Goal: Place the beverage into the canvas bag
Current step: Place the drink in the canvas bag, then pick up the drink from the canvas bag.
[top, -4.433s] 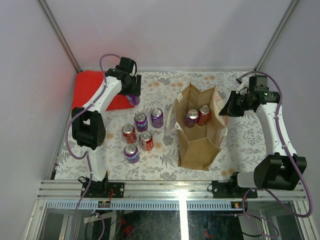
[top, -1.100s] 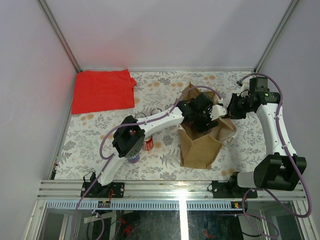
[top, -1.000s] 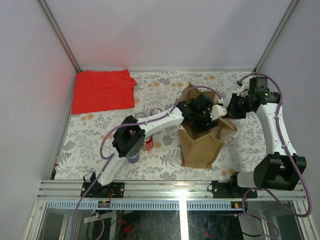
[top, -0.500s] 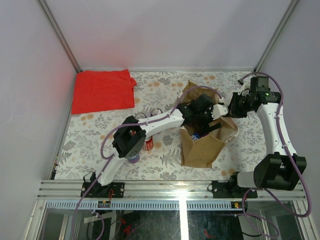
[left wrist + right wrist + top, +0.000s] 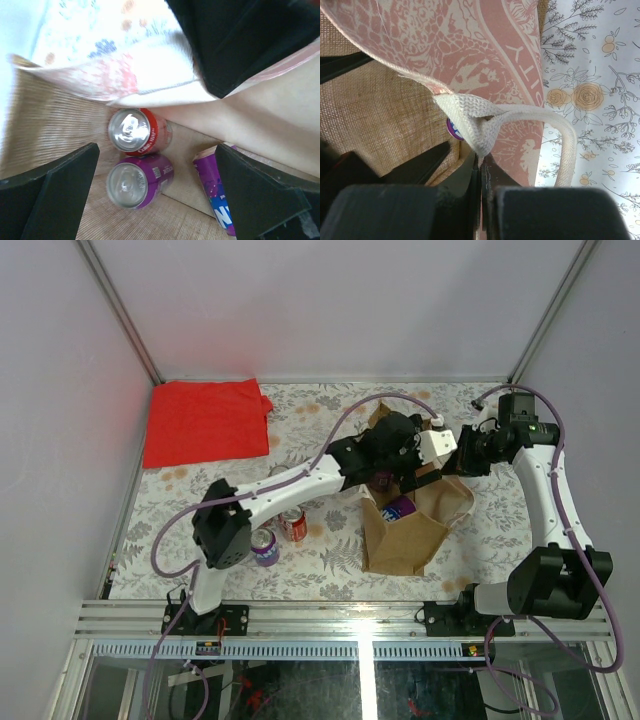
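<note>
**Over the bag mouth: left fingers spread, beverage lying inside**

Across the floral table (image 5: 200, 500), the biggest thing I have in view is the canvas bag (image 5: 412, 535). It stands right of centre with its mouth open. At the far left corner the red cloth (image 5: 205, 422) lies flat, well apart from the bag.

My left arm (image 5: 290, 480) stretches diagonally from its base to the bag's mouth. The left gripper (image 5: 156, 150) hangs above the opening, its fingers (image 5: 55, 195) spread wide with nothing between them. My right arm (image 5: 545, 480) comes in from the right side. The right gripper (image 5: 480, 172) has its fingers pressed together, pinching the canvas bag by its rim right where the cream strap (image 5: 540, 117) is sewn on.

Looking down through the left wrist camera, I count three cans on the bag's floor. The purple beverage can (image 5: 217, 200) lies tipped over toward the right, apart from the other two. A red can (image 5: 139, 131) and a second purple can (image 5: 137, 182) stand upright, touching each other, close against the bag's wall.

Outside the bag, a loose red can (image 5: 292, 525) and a loose purple can (image 5: 265, 547) stand just beside each other on the table, near the left arm's elbow.
</note>
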